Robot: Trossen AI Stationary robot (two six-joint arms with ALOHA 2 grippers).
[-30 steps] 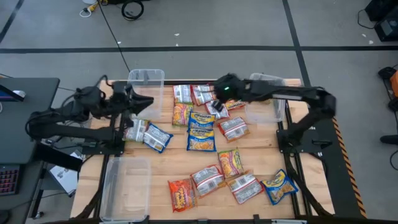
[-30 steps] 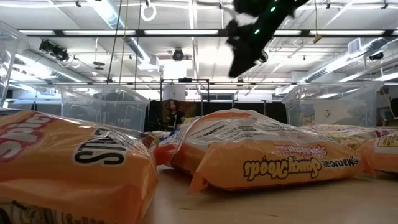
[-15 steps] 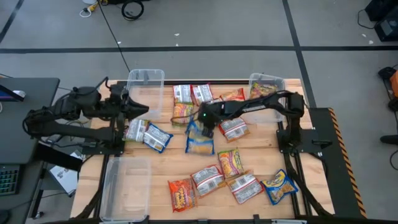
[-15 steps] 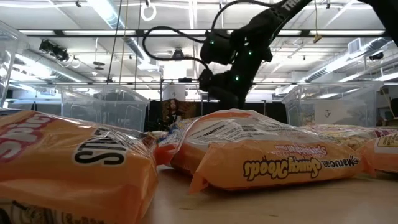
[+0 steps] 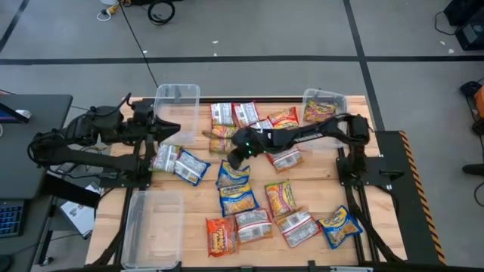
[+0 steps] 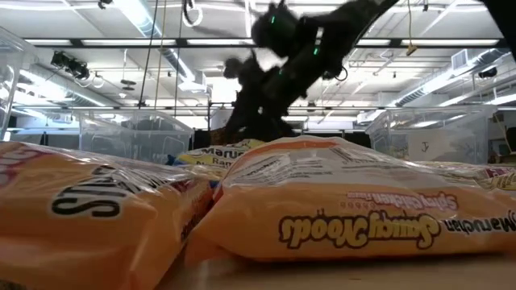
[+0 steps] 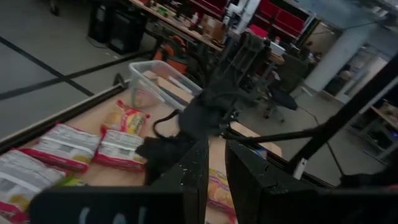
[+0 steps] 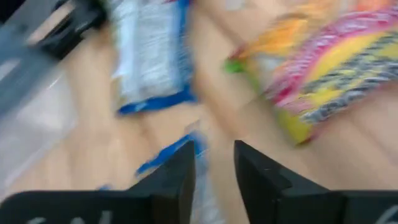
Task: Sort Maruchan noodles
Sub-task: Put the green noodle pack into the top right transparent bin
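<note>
Maruchan noodle packets lie flat across the table: silver ones (image 5: 233, 113) at the far side, an orange-red one (image 5: 284, 117), two blue-and-yellow ones (image 5: 233, 172) (image 5: 237, 198) in the middle, and more toward the near edge (image 5: 253, 221). My right gripper (image 5: 239, 154) is open and low over the far end of the upper blue-and-yellow packet (image 8: 152, 68). That packet's blue edge (image 8: 186, 144) runs up to the gap between the fingers. My left gripper (image 5: 171, 130) hangs open with a narrow gap near the far-left bin, holding nothing. My right gripper slants down from the table's right and far side at the far end of the blue-and-yellow packet (image 5: 231, 163). The frames are blurred, so I cannot tell whether the fingers (image 8: 177, 180) touch it. The packet lies flat on the table.
Clear bins stand at the far left (image 5: 178, 100), far right (image 5: 324, 106) and near left (image 5: 151, 219). A silver packet and a blue packet (image 5: 190, 166) lie below the left gripper. Large orange packets (image 6: 355, 217) fill the low view's foreground. Bare wood shows at the table's right side (image 5: 325, 177).
My right gripper swung from the far side toward the table's left and came down among the middle packets. The two blue-and-yellow packets slid toward the near edge, and the orange packet in the low view came nearer the near edge. My left gripper drew back slightly toward the left.
</note>
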